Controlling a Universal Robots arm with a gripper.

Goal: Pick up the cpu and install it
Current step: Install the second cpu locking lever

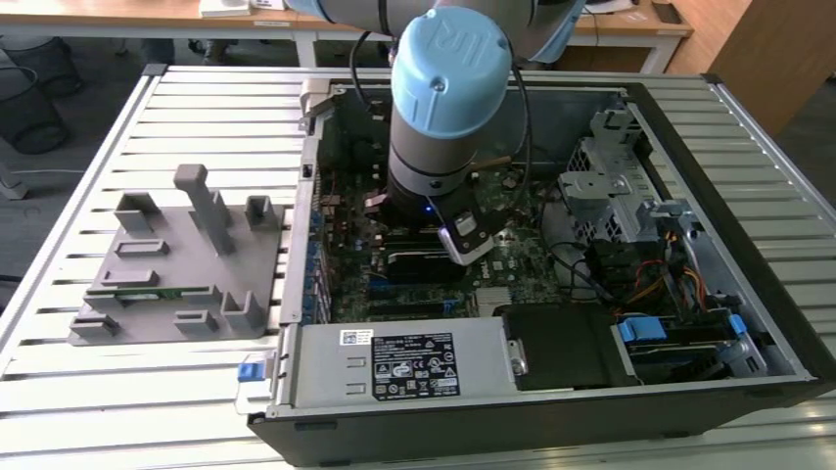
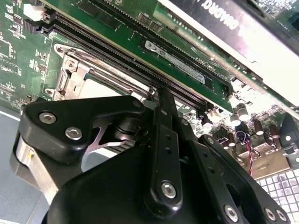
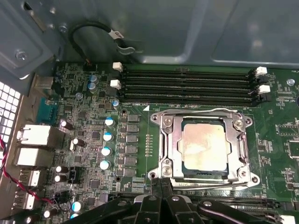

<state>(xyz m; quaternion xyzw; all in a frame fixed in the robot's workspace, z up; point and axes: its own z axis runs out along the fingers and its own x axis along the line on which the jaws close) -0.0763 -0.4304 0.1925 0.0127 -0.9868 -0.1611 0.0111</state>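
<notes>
The arm is lowered into the open computer case (image 1: pixel 731 294), the gripper (image 3: pixel 161 205) poised just beside the socket frame (image 3: pixel 243 149) on the motherboard (image 3: pixel 135 140). The cpu (image 3: pixel 205 144) is seen seated flat within that frame, nothing being carried. The fingers (image 3: pixel 156 186) appear drawn together, tips meeting. Seating is judged best confirmed by even, square alignment inside the frame, without tilt, near the memory slots (image 3: pixel 187 86).

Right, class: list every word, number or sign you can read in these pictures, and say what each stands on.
Robot arm's blue cap: "UR".
Power supply label: print too small.
Memory stick label: blurred.
Black card lettering: cut off.
Cable tag: too small.
</notes>
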